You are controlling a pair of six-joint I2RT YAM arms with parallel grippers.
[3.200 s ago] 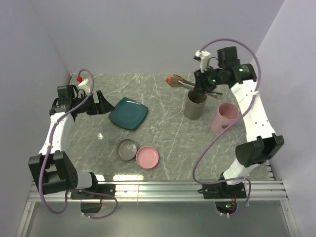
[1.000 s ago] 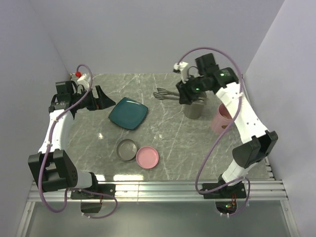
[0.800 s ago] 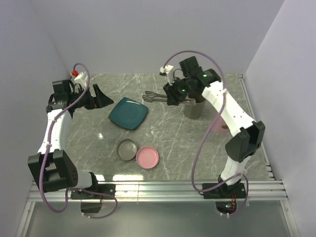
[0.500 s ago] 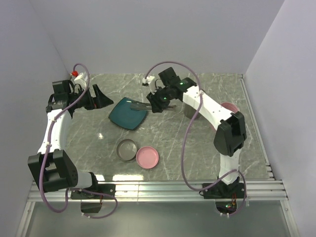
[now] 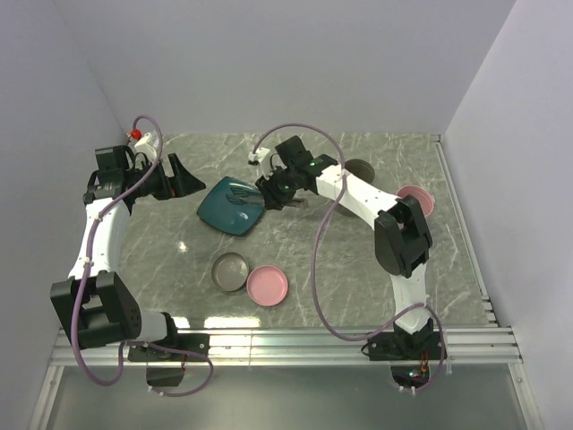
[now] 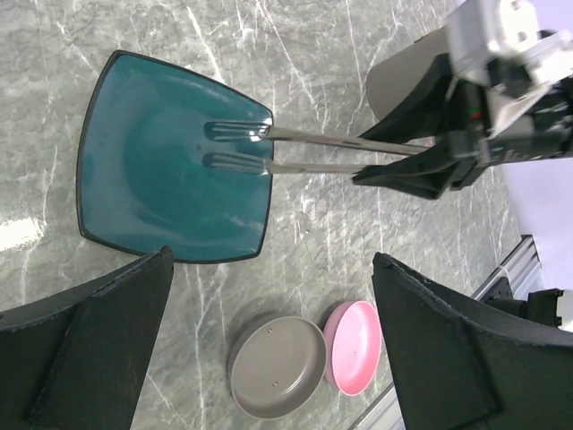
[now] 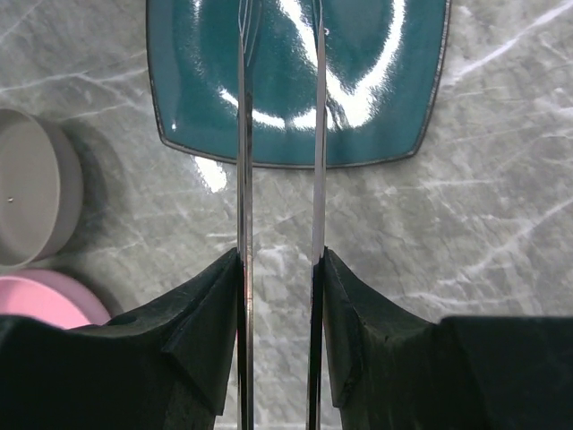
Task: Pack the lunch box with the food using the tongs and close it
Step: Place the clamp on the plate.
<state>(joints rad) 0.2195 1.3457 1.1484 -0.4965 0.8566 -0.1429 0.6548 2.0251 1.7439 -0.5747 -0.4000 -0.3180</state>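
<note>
table (image 5: pixel 358 269): grey marbled top filling the middle of the overhead view.
right arm (image 5: pixel 358 193): stretched from lower right across to the centre of the frame, at long reach.
left arm (image 5: pixel 103 224): curled along the left edge, idle.
teal square plate (image 5: pixel 219 219): upper left of centre; its face looks bare in both wrist views.
tongs (image 7: pixel 243 179): pinched near the handle end by the right gripper (image 7: pixel 279 264), whose fingers press on both silver arms from outside; the two arms run parallel with a gap, tips apart and over the plate.
left gripper (image 6: pixel 273 260): fingers spread wide, holding nothing, looking at the plate from the upper left.
grey round container (image 5: pixel 230 270): lower centre, uncovered, likely the lunch box.
pink round lid (image 5: pixel 268 285): touching the container's right side, likely its cover.
food: no piece can be made out in any view; where it lies cannot be told.
risk, empty grab: with nothing visible between the tips, a squeeze here would close on air.
risk, slip: the thin arms could twist or slide in the fingers if the tips strike the plate.
risk, shove: a low pass could push the plate towards the left arm.
</note>
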